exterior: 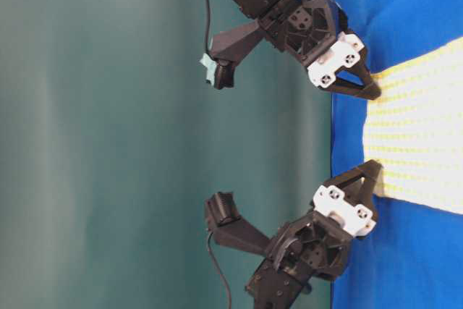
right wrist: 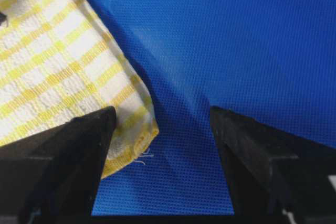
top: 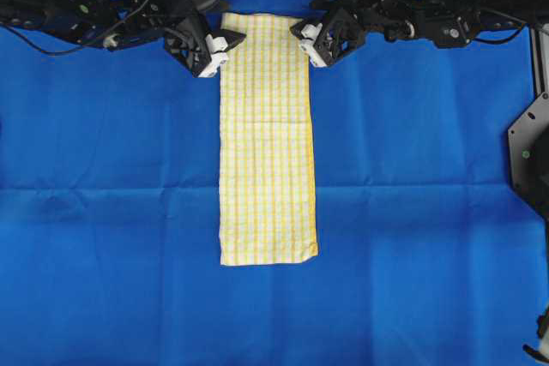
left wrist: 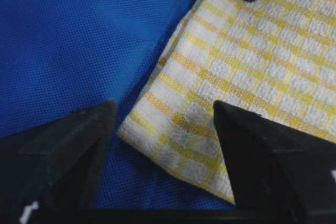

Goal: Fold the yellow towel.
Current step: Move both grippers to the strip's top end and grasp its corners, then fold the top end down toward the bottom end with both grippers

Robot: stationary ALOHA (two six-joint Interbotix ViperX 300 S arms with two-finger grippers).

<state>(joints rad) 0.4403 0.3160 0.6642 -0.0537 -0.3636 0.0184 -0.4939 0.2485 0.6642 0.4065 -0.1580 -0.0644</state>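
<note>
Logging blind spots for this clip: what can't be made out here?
- Yellow towel, table-level view: its far end is cut off by the frame edge.
- Left gripper, left wrist view: fingers blurred, contact with the towel unclear.
- Right gripper, right wrist view: one finger hides the towel's corner.

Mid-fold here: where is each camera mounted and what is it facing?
Overhead: above, looking down on yellow towel and both arms.
Table-level: low, picture turned sideways, facing left gripper and right gripper at the towel's end.
Left wrist: between its fingers, on a towel corner.
Right wrist: likewise, other corner.
Shared: all show the towel on blue cloth.
</note>
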